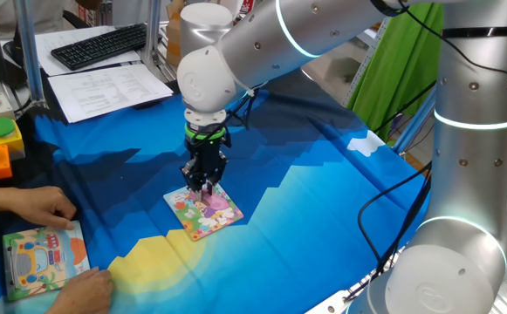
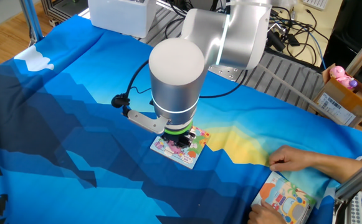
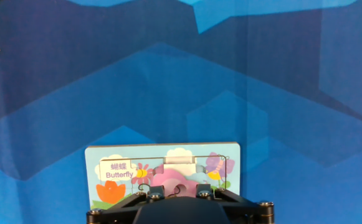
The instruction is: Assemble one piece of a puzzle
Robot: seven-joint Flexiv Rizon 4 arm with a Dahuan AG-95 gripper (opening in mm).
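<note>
Hovering over puzzle, tool grip unclear; hands on car-picture board nearby.

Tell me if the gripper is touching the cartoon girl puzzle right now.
Cannot tell. The gripper hangs low over the puzzle in both fixed views, but its fingertips hide any contact or gap, and the hand view cuts them off.

Glossy silver arm, green wrist ring, black pincer

"Butterfly" under two Chinese characters, on a white label on the puzzle
</note>
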